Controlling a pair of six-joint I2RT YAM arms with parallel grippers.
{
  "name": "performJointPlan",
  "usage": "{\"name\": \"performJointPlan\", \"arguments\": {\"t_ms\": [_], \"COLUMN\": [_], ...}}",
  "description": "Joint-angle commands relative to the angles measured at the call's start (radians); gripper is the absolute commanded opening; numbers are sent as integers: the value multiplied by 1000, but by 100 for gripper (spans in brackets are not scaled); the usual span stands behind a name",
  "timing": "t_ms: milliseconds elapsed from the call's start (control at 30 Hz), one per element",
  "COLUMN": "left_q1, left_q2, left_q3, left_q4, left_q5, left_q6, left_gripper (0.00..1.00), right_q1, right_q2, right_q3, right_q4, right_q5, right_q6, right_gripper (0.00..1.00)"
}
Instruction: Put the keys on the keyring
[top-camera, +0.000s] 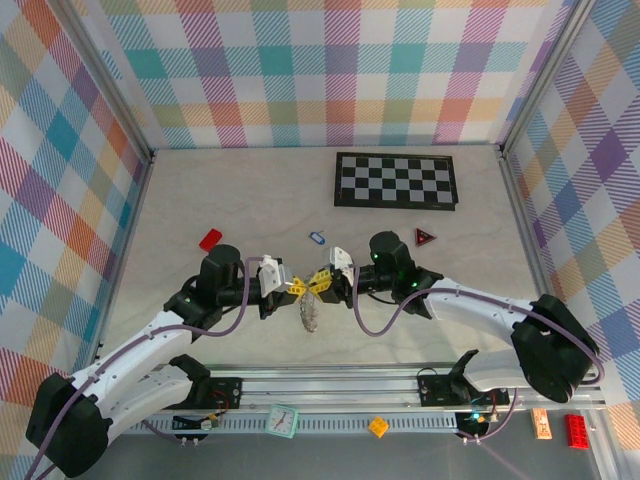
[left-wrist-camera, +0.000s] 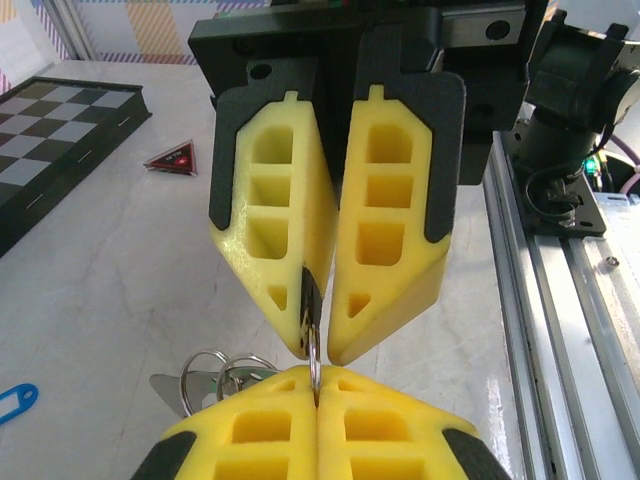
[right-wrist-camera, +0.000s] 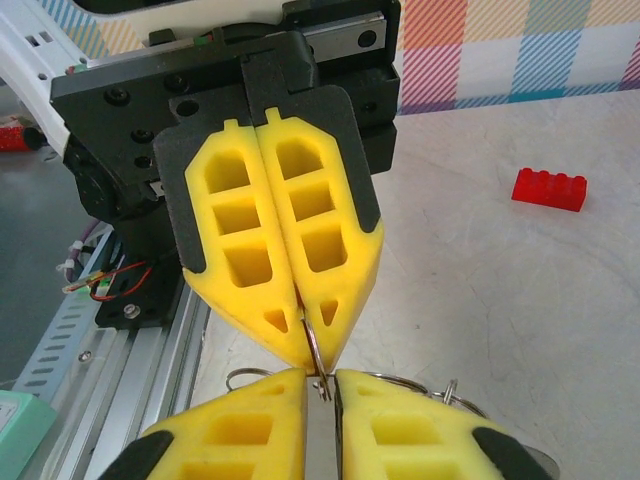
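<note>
Left gripper (left-wrist-camera: 315, 385) sits closest to the lens, jaws together and pinching a thin wire loop of the keyring (top-camera: 310, 315). Right gripper (left-wrist-camera: 318, 335) meets it tip to tip. Its jaws are almost together about the same wire, but whether they truly pinch it I cannot tell. From above, the keyring bunch stretches from the tips toward the near rail (top-camera: 400, 385) — long axis near–far. Blue key (top-camera: 318, 238) lies flat beyond the tips, long axis left–right, well apart. Bare desk (top-camera: 250, 200) runs up to the board (top-camera: 397, 180).

Lab test cell: plaid screen walls (top-camera: 320, 70), aluminium rail (top-camera: 400, 385).
</note>
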Motion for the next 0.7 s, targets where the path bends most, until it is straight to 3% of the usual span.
{"name": "performJointPlan", "arguments": {"t_ms": [0, 100, 200, 333, 533, 667], "left_q1": [-7, -7, -7, -7, -7, -7], "left_q2": [-10, -11, -12, -32, -61, -34], "left_q3": [-10, -9, -10, 5, 78, 105], "left_q4": [79, 86, 87, 10, -217, -221], "left_q5": [48, 48, 40, -24, -91, -75], "left_q6": [-16, -19, -27, -3, 124, 114], "left_gripper": [0, 0, 0, 26, 24, 22], "right_q1": [3, 3, 2, 3, 4, 11], "right_q2": [14, 17, 18, 0, -32, -24], "right_q3": [27, 38, 49, 69, 143, 186], "right_q4": [32, 30, 25, -39, -277, -366], "right_q5": [-42, -44, -47, -26, 24, 47], "right_q6": [7, 2, 0, -34, -164, -214], "right_gripper": [14, 11, 0, 0, 0, 0]}}
